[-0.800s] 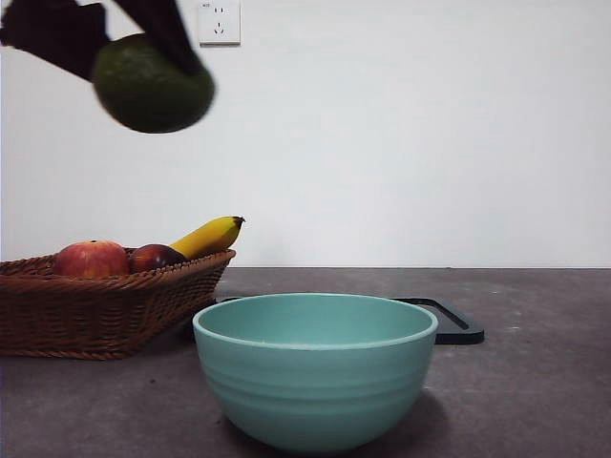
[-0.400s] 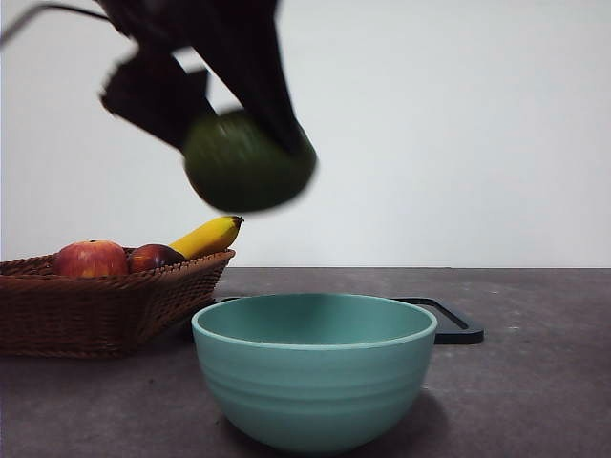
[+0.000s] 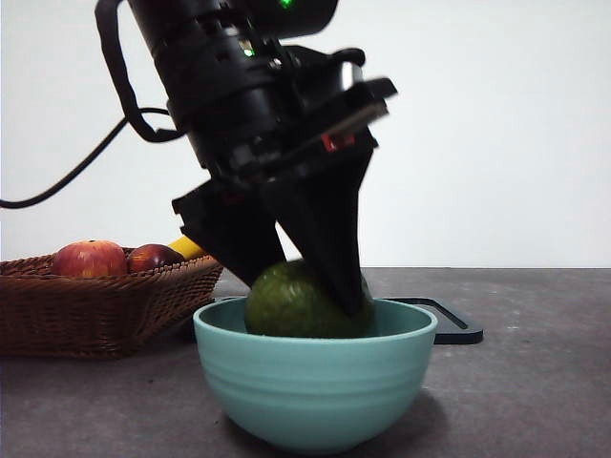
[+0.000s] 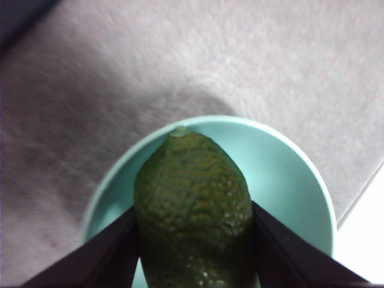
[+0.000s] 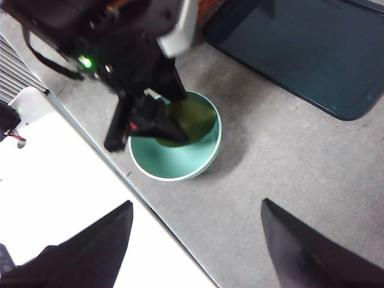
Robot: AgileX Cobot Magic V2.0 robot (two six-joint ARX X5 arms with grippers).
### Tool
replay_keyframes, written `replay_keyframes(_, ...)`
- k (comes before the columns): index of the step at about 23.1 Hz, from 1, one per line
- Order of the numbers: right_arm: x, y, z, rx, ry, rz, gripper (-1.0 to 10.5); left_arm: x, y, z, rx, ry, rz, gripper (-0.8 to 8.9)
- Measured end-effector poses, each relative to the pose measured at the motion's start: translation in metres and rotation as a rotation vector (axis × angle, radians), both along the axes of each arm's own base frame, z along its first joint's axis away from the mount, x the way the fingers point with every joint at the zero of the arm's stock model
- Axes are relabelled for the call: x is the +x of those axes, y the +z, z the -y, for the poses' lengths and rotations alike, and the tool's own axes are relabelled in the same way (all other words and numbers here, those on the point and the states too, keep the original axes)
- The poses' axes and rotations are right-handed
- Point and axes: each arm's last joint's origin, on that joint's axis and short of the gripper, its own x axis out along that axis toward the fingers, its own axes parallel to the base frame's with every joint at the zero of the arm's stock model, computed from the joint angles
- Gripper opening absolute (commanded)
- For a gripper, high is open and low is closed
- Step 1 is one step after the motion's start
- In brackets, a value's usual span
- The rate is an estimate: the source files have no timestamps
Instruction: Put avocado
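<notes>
Right now the left gripper (image 3: pixel 304 286) hangs low over the teal bowl (image 3: pixel 315 386), its two black jaws pinching the avocado (image 3: pixel 291 303) from either side. The fruit sits partly below the bowl's rim, its upper half showing above the edge in the front view; whether it touches the bottom of the bowl I cannot tell. From the left wrist view the avocado (image 4: pixel 193 210) fills the gap between the jaws, pebbled dark-green skin, its narrower end pointing away over the bowl's (image 4: pixel 288 180) pale inside.

The arm comes down from above, big and dark, with a black cable looping off to the left.

To the left of the bowl stands a woven basket (image 3: pixel 95 310) holding a red apple (image 3: pixel 91 260), a dark reddish fruit (image 3: pixel 155 257) and a banana (image 3: pixel 188 248), of which only a bit of yellow shows behind the jaw. Behind the bowl to the right lies a flat black tray (image 3: pixel 449 320) on the grey table (image 3: pixel 535 382).

The right gripper (image 5: pixel 197 249) waits high up and well apart, jaws spread wide and holding nothing, looking down on the bowl (image 5: pixel 180 157), the left gripper (image 5: pixel 157 123) and the tray (image 5: pixel 294 48).
</notes>
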Motion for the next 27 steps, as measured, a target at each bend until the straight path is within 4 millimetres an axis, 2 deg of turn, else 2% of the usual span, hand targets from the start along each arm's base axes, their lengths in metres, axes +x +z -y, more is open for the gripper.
replay_keyframes(7, 0.000, 0.000, 0.000, 0.000, 0.000, 0.000, 3.4, -0.008, -0.010, 0.007, 0.046, -0.039, -0.025, 2.21)
replay_keyframes(11, 0.000, 0.000, 0.000, 0.000, 0.000, 0.000, 3.4, -0.009, -0.015, 0.009, 0.066, -0.047, -0.038, 3.18)
replay_keyframes(20, 0.000, 0.000, 0.000, 0.000, 0.000, 0.000, 3.4, -0.010, -0.015, 0.009, 0.065, -0.049, -0.038, 3.17)
replay_keyframes(23, 0.000, 0.000, 0.000, 0.000, 0.000, 0.000, 3.4, -0.012, 0.001, 0.006, 0.025, -0.044, -0.010, 3.17)
replay_keyframes(27, 0.000, 0.000, 0.000, 0.002, 0.000, 0.004, 3.4, -0.012, 0.041, -0.009, -0.088, -0.008, 0.069, 3.16)
